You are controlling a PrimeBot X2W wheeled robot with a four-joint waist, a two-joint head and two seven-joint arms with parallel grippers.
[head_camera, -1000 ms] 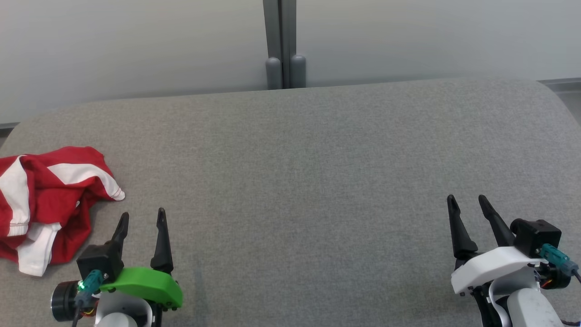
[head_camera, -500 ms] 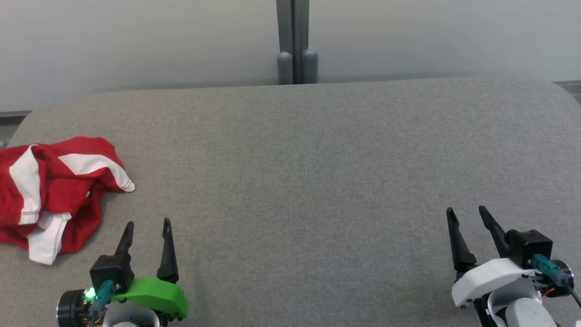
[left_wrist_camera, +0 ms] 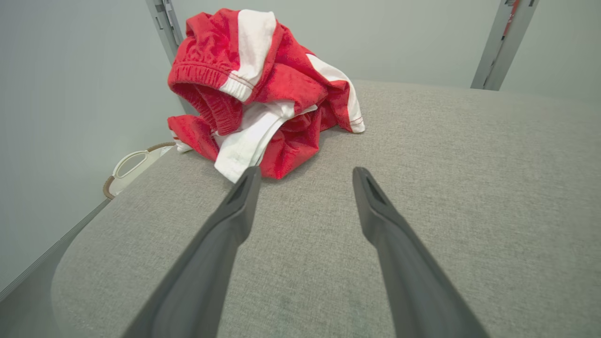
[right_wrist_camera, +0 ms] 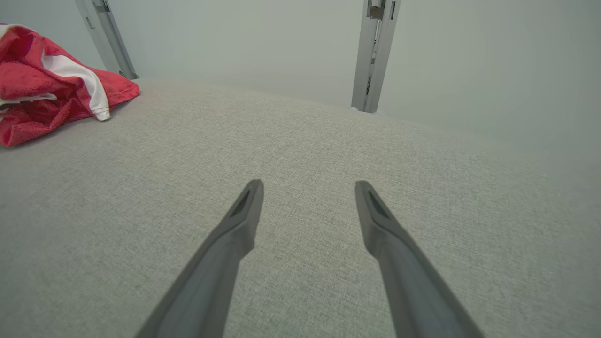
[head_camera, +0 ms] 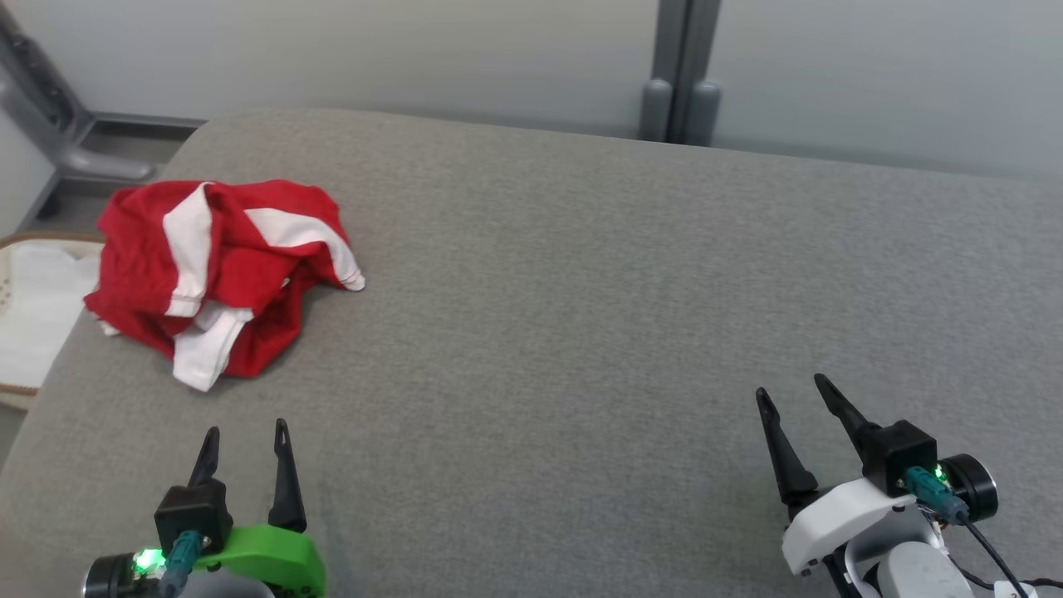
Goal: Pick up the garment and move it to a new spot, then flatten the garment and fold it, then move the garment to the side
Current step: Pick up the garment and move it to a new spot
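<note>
The garment (head_camera: 220, 270) is a crumpled red piece with white stripes, lying in a heap near the left edge of the grey padded surface (head_camera: 581, 332). In the left wrist view the garment (left_wrist_camera: 263, 89) lies just beyond my left gripper (left_wrist_camera: 305, 173), slightly to its left, not touching. My left gripper (head_camera: 245, 432) is open and empty at the lower left, short of the heap. At the lower right, far from the heap, my right gripper (head_camera: 789, 390) stands open and empty. The right wrist view has the garment (right_wrist_camera: 51, 94) at its far left and my right gripper (right_wrist_camera: 307, 185) over bare cloth.
A pale basket with a brown rim (head_camera: 29, 307) sits off the left edge of the surface, below it. Grey metal posts (head_camera: 681, 83) stand against the pale wall behind. A grey frame foot (head_camera: 75, 141) is at the far left corner.
The head camera has turned left, so the garment now shows whole and nearer the middle, and the basket has come into view. Both grippers stay open and low in the picture.
</note>
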